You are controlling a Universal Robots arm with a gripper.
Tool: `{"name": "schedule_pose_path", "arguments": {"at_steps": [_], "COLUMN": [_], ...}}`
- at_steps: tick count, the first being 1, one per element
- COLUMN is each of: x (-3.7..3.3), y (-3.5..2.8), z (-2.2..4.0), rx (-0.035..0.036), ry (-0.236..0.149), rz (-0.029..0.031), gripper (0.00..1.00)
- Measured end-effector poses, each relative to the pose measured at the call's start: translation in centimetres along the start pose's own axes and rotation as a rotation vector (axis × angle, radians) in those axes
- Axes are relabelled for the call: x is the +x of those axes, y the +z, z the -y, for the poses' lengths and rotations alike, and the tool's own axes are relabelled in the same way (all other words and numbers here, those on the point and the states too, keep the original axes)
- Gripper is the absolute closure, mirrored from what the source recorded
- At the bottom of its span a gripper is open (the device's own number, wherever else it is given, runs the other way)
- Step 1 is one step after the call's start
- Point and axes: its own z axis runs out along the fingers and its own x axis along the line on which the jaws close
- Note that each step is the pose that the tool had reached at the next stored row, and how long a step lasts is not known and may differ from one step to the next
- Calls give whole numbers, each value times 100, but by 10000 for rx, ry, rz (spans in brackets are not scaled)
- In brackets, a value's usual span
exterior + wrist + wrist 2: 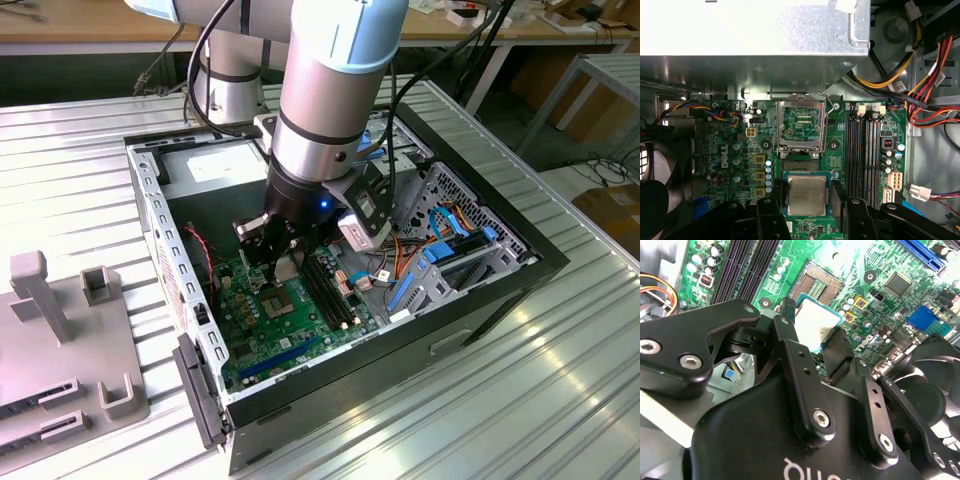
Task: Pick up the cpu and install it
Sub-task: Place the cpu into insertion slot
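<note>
- Inside the computer case (400, 345), the end effector (283, 262) is gripping the cpu (806, 195) by opposite edges, hovering over the motherboard (262, 340).
- The open socket (816, 285) is sitting just beside it; I'd say squaring the edges and keeping it level matter most.

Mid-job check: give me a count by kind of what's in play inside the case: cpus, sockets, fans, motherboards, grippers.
cpu: 1, held above the board
socket: 1, open, pins showing
fan: 1
motherboard: 1
gripper: 1, shut on the cpu
Total: 5
</note>
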Motion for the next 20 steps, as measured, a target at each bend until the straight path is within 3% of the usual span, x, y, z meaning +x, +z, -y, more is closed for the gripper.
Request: {"name": "schedule_pose_path", "arguments": {"at_steps": [5, 10, 14, 20], "x": [-1, -2, 4, 13], "y": [29, 113, 222, 336], "z": [0, 16, 56, 58], "rx": [-1, 2, 1, 6], "ry": [0, 0, 0, -150], "rz": [0, -1, -10, -34], "gripper": [53, 53, 53, 53]}}
